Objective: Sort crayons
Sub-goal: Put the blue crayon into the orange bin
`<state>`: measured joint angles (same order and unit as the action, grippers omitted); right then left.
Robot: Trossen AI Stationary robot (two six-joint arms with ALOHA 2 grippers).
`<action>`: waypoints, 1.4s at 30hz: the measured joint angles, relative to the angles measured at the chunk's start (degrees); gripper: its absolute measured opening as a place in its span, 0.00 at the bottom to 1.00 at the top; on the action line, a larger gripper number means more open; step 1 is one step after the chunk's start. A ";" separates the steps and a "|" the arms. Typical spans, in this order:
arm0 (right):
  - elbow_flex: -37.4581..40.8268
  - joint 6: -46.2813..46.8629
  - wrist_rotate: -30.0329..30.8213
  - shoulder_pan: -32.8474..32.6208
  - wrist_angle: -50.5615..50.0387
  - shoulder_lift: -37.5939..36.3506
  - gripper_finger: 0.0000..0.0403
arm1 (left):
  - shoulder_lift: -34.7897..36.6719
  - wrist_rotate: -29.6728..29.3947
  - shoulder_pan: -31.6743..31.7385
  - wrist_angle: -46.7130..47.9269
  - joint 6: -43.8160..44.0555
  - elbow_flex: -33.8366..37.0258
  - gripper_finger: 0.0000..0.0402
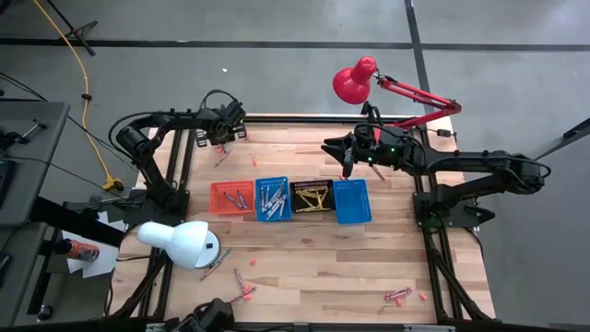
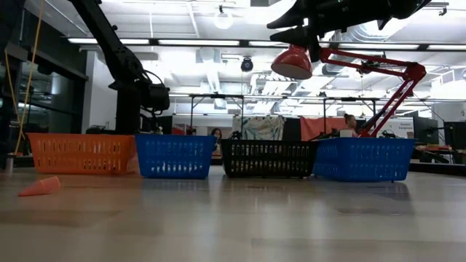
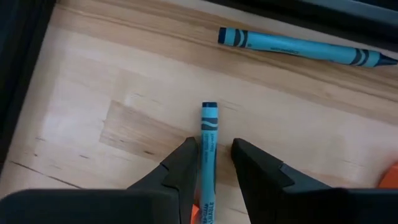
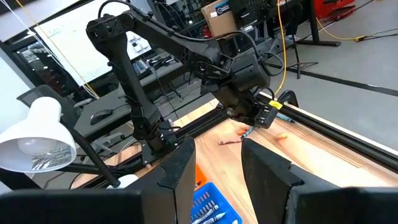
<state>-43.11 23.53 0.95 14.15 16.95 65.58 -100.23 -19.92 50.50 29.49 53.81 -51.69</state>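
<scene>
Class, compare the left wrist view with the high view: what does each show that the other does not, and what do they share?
Only the left wrist view shows a blue crayon lying between the left gripper's two fingers, with a second blue crayon lying farther off.

Only the high view shows the row of baskets, orange basket to blue basket, the right gripper above the table, and both lamps.

Both show the wooden table and the left gripper low over it.

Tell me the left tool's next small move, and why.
Probably close. The left tool is down at the table, its fingers either side of a blue crayon with small gaps showing, so squeezing should secure it before lifting toward the baskets.
</scene>
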 joint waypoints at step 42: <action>0.00 -0.50 -0.06 0.00 -0.02 0.02 0.30 | 14.56 0.96 -0.61 -1.81 -5.30 1.08 0.01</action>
<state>-43.11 23.03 0.89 14.15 16.93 65.60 -85.66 -18.96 49.89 27.68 48.52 -50.61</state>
